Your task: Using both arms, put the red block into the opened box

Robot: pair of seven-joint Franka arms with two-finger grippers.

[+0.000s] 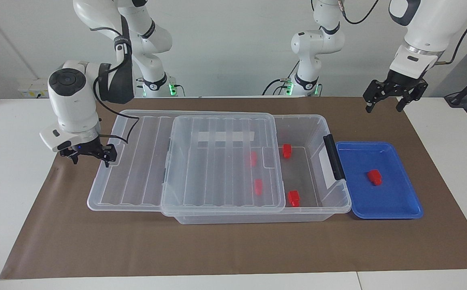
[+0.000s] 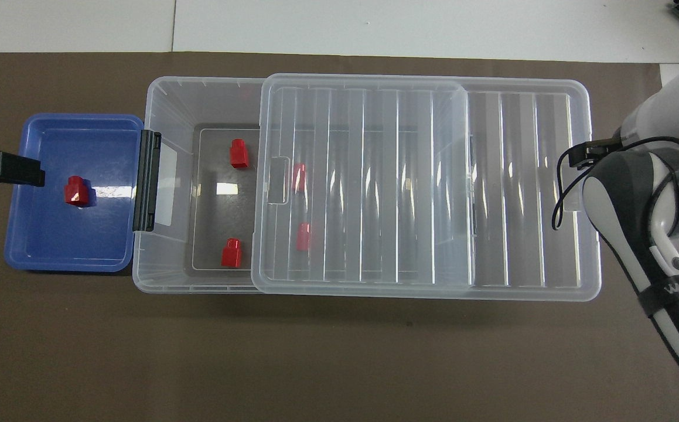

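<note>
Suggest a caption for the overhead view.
Clear lid half off the box, four red blocks inside, one red block in the blue tray.

Red block point(image 1: 374, 177) in blue tray point(image 1: 402, 211)

Blue tray point(image 1: 402, 201) on brown mat point(image 1: 233, 249)
</note>
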